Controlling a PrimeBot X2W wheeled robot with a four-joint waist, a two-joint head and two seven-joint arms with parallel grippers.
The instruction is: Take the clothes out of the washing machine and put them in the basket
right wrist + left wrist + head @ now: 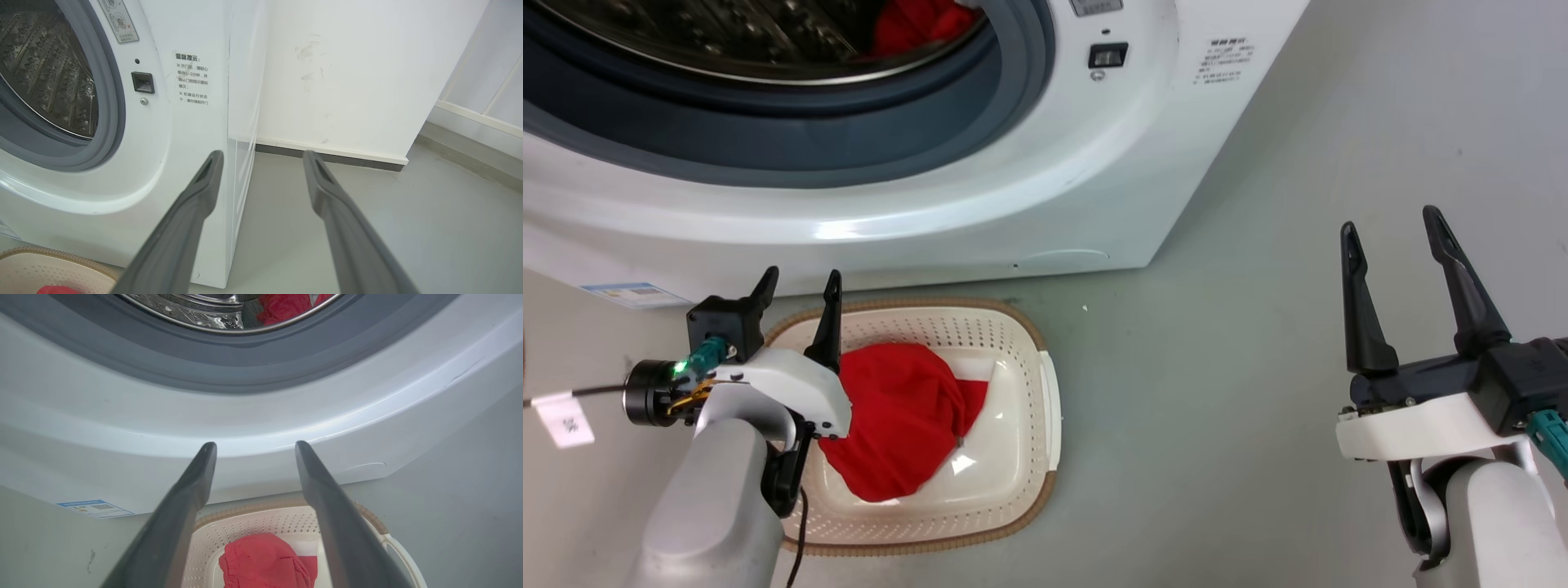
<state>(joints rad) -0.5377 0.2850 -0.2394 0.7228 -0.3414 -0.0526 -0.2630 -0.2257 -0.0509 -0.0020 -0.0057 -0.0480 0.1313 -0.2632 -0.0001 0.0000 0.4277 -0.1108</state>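
Observation:
The white washing machine (1045, 180) stands with its grey-rimmed porthole uncovered. Red clothes (915, 24) lie inside the steel drum, also visible as red clothes (286, 304) at the top of the left wrist view. On the floor in front sits the cream basket (1021, 474) with a red garment (903, 425) in it; in the left wrist view that garment (261, 561) lies below my fingers. My left gripper (800, 287) hovers open over the basket's left rear rim, holding nothing. My right gripper (1392, 224) is open and empty, off to the right above the floor.
Grey floor (1217, 392) stretches right of the basket. A white wall with a dark skirting strip (327, 157) stands behind the machine's right side. A cable with a white tag (564, 416) hangs left of my left arm.

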